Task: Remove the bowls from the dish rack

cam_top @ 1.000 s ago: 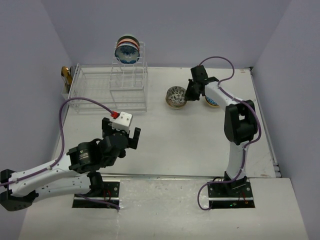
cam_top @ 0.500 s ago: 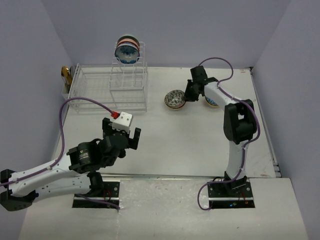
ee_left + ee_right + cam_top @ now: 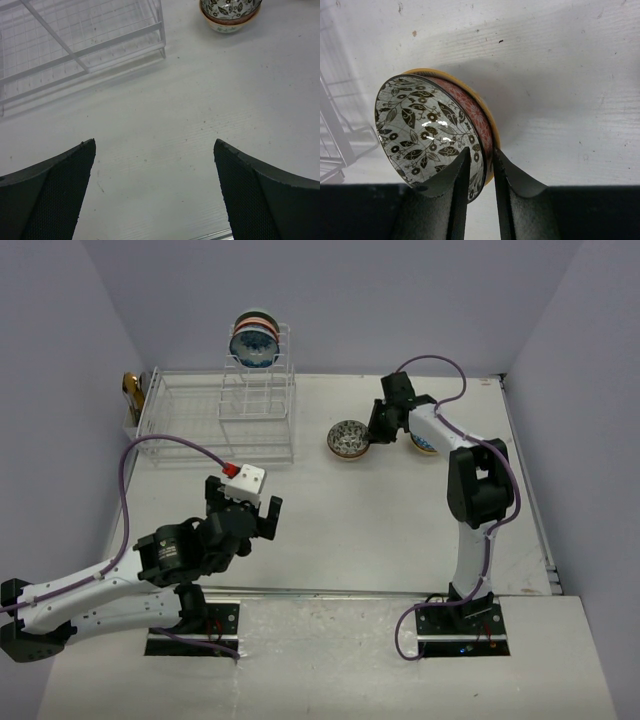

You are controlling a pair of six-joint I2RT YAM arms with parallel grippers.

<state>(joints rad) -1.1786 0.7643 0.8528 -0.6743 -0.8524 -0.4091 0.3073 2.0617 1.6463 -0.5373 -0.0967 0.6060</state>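
Observation:
The white wire dish rack point(image 3: 190, 430) stands at the far left, and its tall tower point(image 3: 258, 390) carries a blue-patterned bowl point(image 3: 254, 342) on top. My right gripper point(image 3: 373, 428) is part open around the rim of a leaf-patterned bowl point(image 3: 349, 438) low over the table, right of the rack. In the right wrist view that gripper point(image 3: 481, 152) has loosened around the tilted bowl point(image 3: 425, 130), which has a red outside and another bowl's tan rim beneath it. Another bowl point(image 3: 426, 446) sits on the table behind the right arm. My left gripper point(image 3: 243, 510) is open and empty in front of the rack; the left wrist view shows it point(image 3: 154, 145) over bare table.
A small golden-brown object point(image 3: 131, 392) stands at the rack's left end. The left wrist view shows the rack's basket corner point(image 3: 85, 45) and the leaf-patterned bowl point(image 3: 230, 11) ahead. Walls close in the table at the back and sides.
My right gripper has opened slightly around the leaf-patterned bowl. The left arm has not moved.

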